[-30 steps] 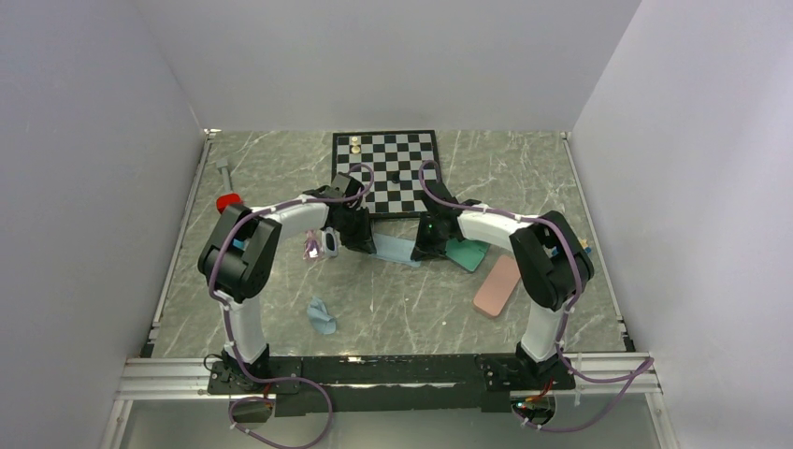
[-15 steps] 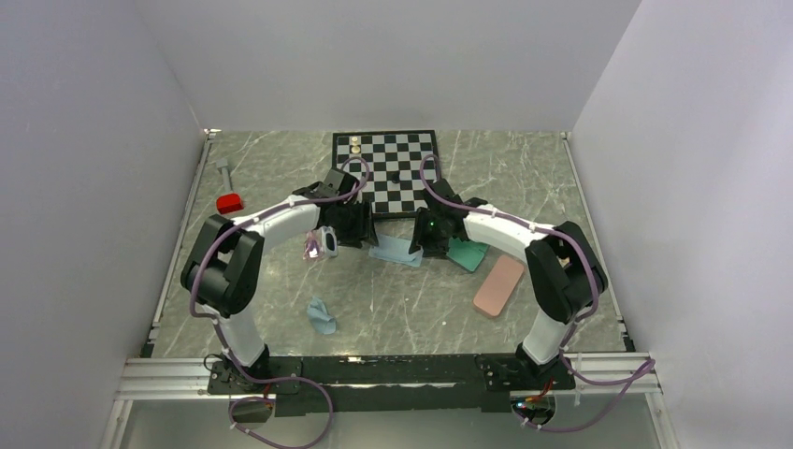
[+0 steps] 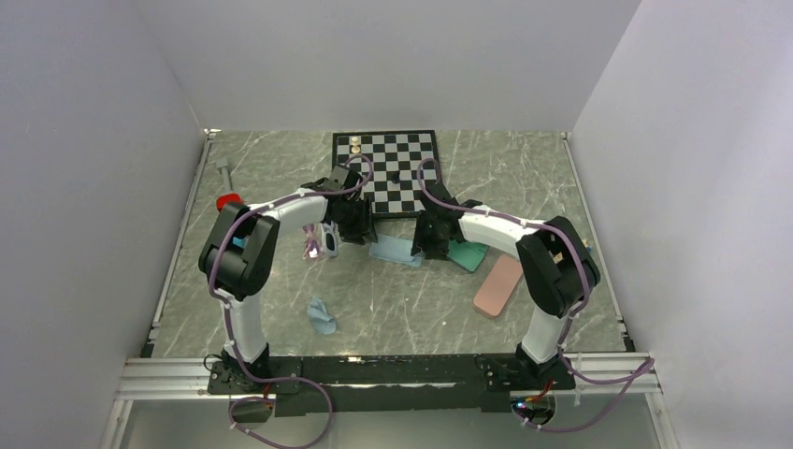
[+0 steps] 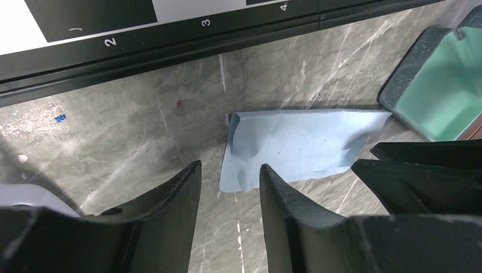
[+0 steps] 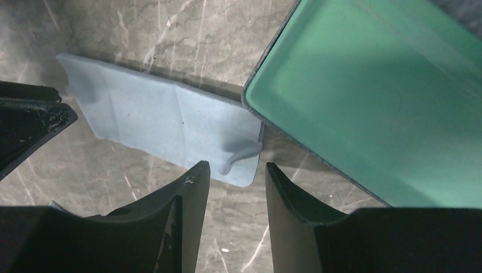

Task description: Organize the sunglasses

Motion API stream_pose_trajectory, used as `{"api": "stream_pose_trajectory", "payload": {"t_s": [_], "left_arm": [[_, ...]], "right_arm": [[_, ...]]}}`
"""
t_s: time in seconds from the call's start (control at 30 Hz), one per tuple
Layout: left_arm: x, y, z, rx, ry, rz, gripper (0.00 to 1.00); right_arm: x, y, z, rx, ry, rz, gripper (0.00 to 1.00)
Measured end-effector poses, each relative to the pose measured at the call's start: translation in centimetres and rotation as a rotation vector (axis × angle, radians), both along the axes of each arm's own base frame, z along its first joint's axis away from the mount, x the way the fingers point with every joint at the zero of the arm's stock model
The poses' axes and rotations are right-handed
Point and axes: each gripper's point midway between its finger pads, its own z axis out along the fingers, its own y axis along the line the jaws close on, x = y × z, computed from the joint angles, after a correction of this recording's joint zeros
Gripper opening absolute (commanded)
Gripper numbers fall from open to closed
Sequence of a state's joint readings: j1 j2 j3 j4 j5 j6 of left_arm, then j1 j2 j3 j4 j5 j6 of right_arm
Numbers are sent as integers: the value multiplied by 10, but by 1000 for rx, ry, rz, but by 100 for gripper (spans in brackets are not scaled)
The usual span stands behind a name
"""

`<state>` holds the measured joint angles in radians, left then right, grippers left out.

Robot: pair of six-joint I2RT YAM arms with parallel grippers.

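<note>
The white-framed sunglasses and the purple-pink sunglasses lie side by side on the table, just left of my left gripper. Neither pair shows clearly in the wrist views. My left gripper is open and empty, low over the left end of a light-blue cloth. My right gripper is open and empty at the cloth's right end, next to an open case with green lining. The two grippers face each other across the cloth.
The open green-lined case lies right of the cloth, with a closed pink case beyond it. A second crumpled blue cloth lies nearer the front. A chessboard sits behind the grippers. A red object lies at the left.
Both arms dipped and spread at the elbows half a second ago, then rose back. The grippers stay at the two ends of the cloth. The sunglasses have not moved.
</note>
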<state>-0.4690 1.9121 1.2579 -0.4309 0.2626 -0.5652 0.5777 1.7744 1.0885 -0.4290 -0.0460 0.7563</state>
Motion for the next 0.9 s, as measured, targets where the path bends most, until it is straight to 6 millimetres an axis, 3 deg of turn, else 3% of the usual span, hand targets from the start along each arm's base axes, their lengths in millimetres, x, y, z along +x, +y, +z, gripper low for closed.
{"api": "stream_pose_trajectory", "payload": {"t_s": [0.27,0.63,0.73,0.9], "left_arm": [[2,-4,-8,2,12,-6,39],[6,-24,-13,10,5,-37,13],[6,-21,-14,23,4,-30,7],[6,-22,-14,29,-1,-32,1]], "right_arm": [[5,1,-8,-2,-2,-24,44],[12,7,-8,25,-18,-38,34],[13,9,-9,30,-23,-39,28],[14,13,-11,37,-26,-33,8]]}}
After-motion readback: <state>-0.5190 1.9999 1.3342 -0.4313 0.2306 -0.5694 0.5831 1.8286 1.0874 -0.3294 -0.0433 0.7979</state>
